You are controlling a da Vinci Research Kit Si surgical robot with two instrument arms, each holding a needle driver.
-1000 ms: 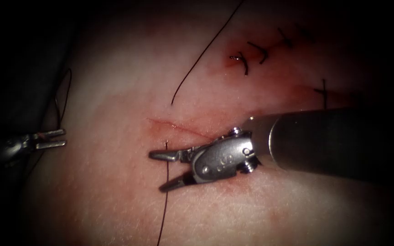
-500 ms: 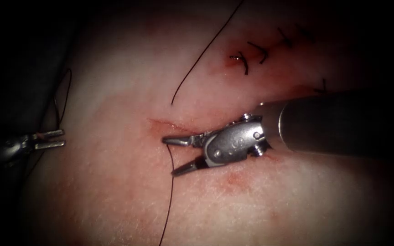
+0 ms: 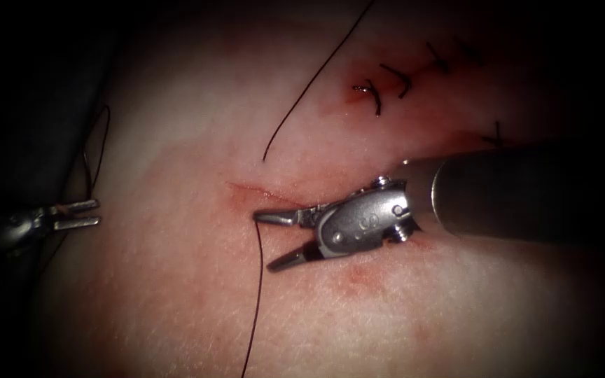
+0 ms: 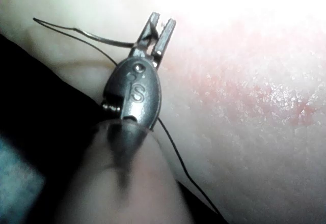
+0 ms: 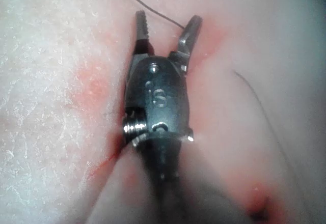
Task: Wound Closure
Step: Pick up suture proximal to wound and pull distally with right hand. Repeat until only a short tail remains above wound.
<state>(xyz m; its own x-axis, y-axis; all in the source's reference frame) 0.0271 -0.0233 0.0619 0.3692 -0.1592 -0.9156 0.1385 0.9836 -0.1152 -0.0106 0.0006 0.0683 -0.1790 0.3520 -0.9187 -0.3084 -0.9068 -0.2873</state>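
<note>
R tool (image 3: 269,241): my jaws spread wide, holding nothing; tips over the tissue (image 3: 176,294) at the L end of the cut (image 3: 260,192); same tool seen in R wrist view (image 5: 165,28), jaws apart, thread passing just beyond the tips
L tool (image 3: 82,213): near tissue's L edge, well apart from R tool; jaws pinching the needle (image 4: 109,40), which is out of the tissue; where along its curve, can't tell
Thread (image 3: 257,301): dark strand runs from the cut's L end down to tissue's near edge, just L of my R tips; another strand (image 3: 309,84) lies toward the far edge
Stitches (image 3: 386,80): row toward far R of tissue; red fluid (image 3: 348,98) beside them
</note>
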